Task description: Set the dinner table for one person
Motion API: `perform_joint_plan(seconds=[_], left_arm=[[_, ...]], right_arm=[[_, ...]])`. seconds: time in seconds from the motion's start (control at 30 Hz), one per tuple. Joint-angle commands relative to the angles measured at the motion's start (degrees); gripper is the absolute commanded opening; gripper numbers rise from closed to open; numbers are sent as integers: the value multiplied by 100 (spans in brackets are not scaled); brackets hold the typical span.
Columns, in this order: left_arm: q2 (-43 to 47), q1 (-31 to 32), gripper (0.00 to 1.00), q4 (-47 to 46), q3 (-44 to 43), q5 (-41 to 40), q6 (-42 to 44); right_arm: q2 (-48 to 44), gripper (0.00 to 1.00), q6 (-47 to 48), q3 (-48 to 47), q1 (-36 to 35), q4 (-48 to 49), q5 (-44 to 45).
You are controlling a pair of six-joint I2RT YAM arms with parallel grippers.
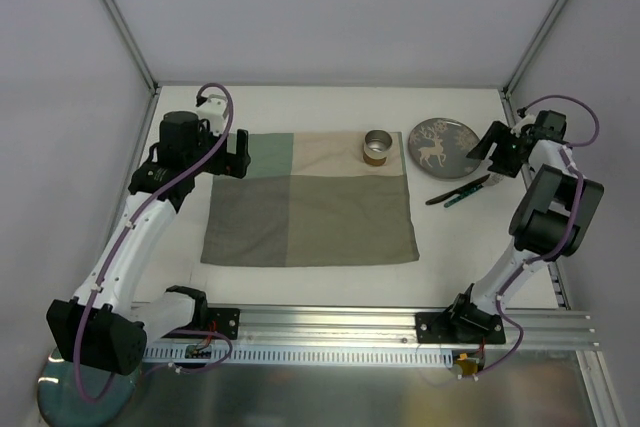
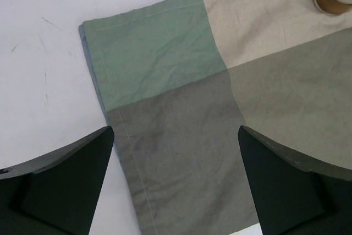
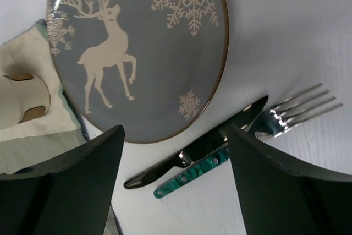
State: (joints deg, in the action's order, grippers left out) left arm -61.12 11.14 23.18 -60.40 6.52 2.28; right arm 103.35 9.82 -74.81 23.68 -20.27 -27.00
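Surface (image 1: 300,112): white, rigid, fixed, spans workspace under everything; nothing there to grasp. Left end effector (image 1: 238,154) spread, empty, over far-left corner of mat (image 1: 310,207); mat soft, limp. Cup (image 1: 377,146) on mat's far edge, probably light. Plate (image 1: 445,147) right of mat, on bare surface: likely fragile, slick; take by rim. Knife (image 3: 159,170), fork (image 3: 302,105) overlapping, thin, flat; pinch handles. Right end effector (image 1: 492,155) spread, empty, above them.

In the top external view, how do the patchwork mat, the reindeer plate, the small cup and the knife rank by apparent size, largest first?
1. patchwork mat, by far the largest.
2. reindeer plate.
3. small cup and knife: unsure, since the knife is longer but much thinner.
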Motion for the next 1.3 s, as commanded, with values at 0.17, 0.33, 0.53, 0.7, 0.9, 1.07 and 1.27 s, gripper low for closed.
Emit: perform_joint_plan(seconds=[0.17,0.33,0.53,0.7,0.9,1.07,1.27], left_arm=[[-409,-77,99,-121,-332,314,351],[-532,-85,99,-112,-385,367,404],[-550,-120,99,-112,-288,402,422],[-541,-199,99,-94,-235,437,440],[-567,-314,99,-6,-270,543,431],[-620,-340,99,11,-297,648,396],[-673,-402,99,64,-332,710,431]], right_arm=[[440,83,494,-254,-74,427,-340],[484,88,687,-333,-145,577,-209],[799,89,539,-570,-22,630,-506],[1038,89,-146,-535,154,1120,-1079],[793,90,-806,-52,304,1973,-614],[686,90,-1447,186,286,2449,-332],[1003,89,-2502,300,278,3152,-912]])
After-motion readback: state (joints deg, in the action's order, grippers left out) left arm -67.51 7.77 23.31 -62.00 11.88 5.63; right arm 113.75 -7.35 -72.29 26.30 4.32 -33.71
